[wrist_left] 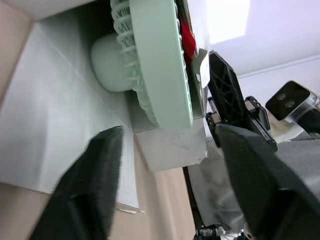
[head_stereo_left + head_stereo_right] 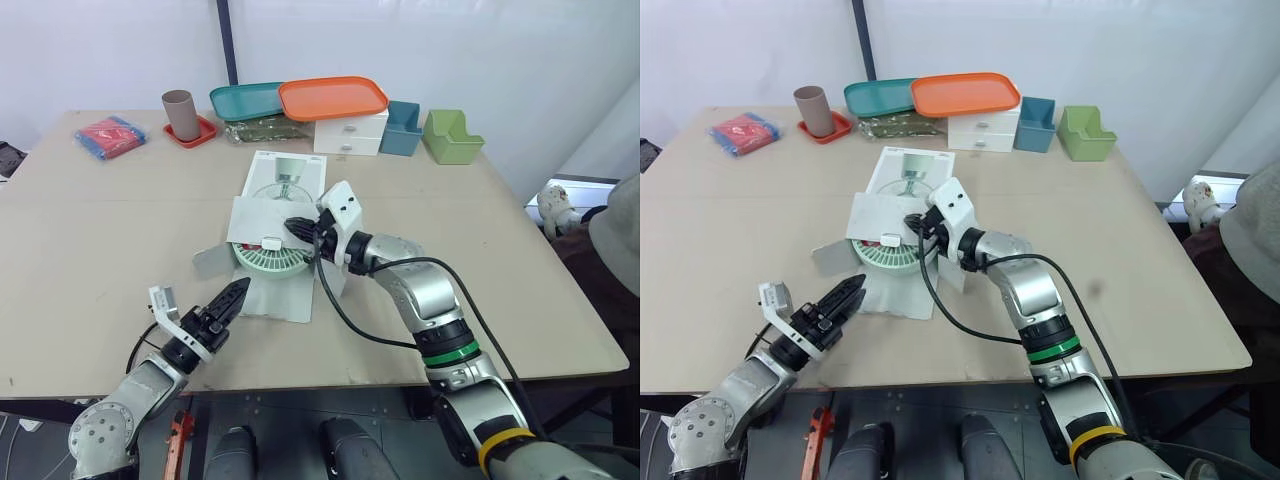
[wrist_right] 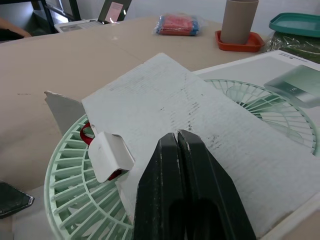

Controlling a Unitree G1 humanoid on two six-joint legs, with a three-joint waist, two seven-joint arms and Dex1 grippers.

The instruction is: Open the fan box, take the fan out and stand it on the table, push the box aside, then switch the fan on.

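The white fan box (image 2: 285, 180) lies flat mid-table with its near flaps spread. A pale green round fan (image 2: 268, 262) sticks partly out of the box's near end, under a white flap (image 2: 262, 218). My right gripper (image 2: 298, 228) is shut, its tips resting on that flap (image 3: 165, 95) just right of the fan's grille (image 3: 75, 200). My left gripper (image 2: 232, 296) is open near the front of the table. It points at the fan (image 1: 155, 60) from a short way off and touches nothing.
Along the table's back edge stand a brown cup (image 2: 181, 114) on a red coaster, a teal tray (image 2: 245, 98), an orange tray (image 2: 332, 97) on a white drawer unit (image 2: 350, 135), a blue bin (image 2: 403, 128) and a green bin (image 2: 451, 136). A red-and-blue packet (image 2: 110, 136) lies at the back left.
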